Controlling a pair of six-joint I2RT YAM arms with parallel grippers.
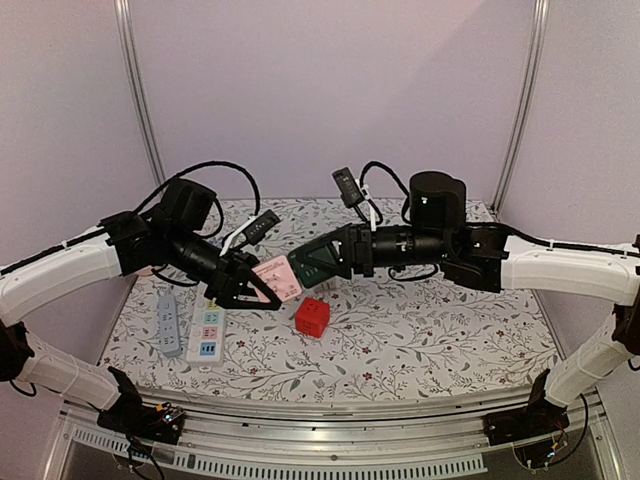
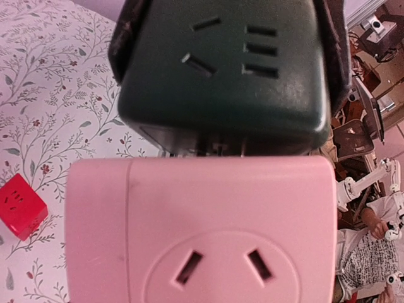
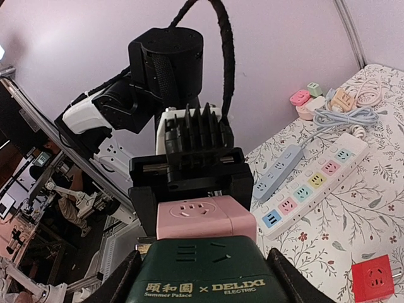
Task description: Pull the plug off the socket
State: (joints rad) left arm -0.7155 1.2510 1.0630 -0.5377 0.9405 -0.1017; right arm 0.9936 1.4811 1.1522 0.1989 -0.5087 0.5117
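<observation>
**Two cubes still joined, pull under way**

Top view: above the table (image 1: 440, 340), the left gripper (image 1: 250, 283) is clamped on the pink cube (image 1: 277, 278), and the right gripper (image 1: 335, 258) is clamped on the green cube (image 1: 308, 265). The cubes meet in mid-air, above and just far of a red cube (image 1: 312, 317).

Left wrist view: the right gripper's dark fingers (image 2: 117, 50) flank the green cube. Metal pins (image 2: 214, 148) show in the narrow seam against the pink cube.

Right wrist view: the pink cube sits squarely between the left gripper's fingers, with power strips (image 3: 315, 183) lying to its right.

The pulling step seems to be in hand. Next, the arms should draw straight apart along the pins without twisting.
</observation>
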